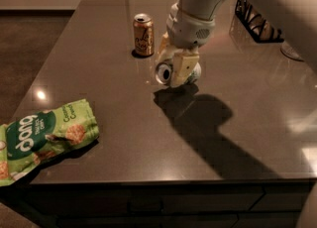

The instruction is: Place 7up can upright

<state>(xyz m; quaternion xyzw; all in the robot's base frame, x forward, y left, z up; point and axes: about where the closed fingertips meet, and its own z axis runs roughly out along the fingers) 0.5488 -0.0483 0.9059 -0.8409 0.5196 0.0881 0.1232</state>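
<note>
The 7up can (164, 73) lies on its side in my gripper (174, 71), its silver end facing the camera, a little above the dark table (124, 118) near the middle. The gripper's cream fingers (184, 68) are closed around the can's body. The can's label is mostly hidden by the fingers. The white arm comes down from the upper right.
A gold-brown can (143, 34) stands upright just left and behind the gripper. A green snack bag (42, 135) lies at the front left edge. A black wire rack (257, 21) and a glass base (297, 51) sit at the far right.
</note>
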